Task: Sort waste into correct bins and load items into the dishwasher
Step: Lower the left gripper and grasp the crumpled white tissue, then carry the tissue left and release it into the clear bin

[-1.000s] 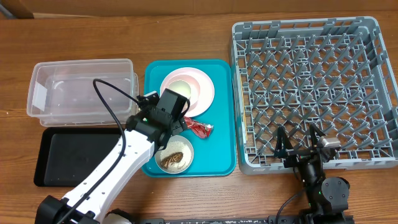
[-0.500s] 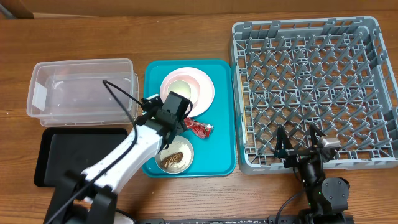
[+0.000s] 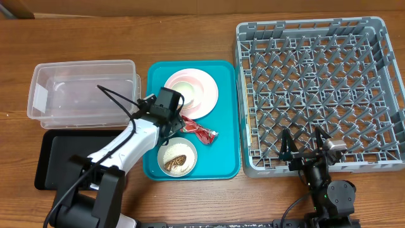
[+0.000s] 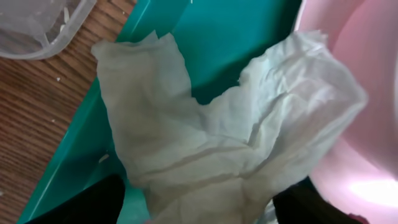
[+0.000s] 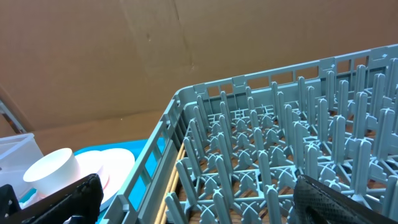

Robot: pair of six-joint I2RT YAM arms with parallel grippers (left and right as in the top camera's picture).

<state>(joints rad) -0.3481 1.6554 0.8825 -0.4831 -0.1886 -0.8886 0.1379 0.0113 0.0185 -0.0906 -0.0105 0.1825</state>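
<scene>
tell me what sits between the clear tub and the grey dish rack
The teal tray fills that stretch, holding the pink plate, red wrapper and white bowl; the overhead view shows it.

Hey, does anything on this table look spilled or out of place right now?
Yes. A crumpled napkin sprawls half on the teal tray, overlapping the edge of the pink plate, and a crinkled red wrapper lies loose on the tray beside the plate. Nothing looks broken.

No legible text anywhere.
</scene>
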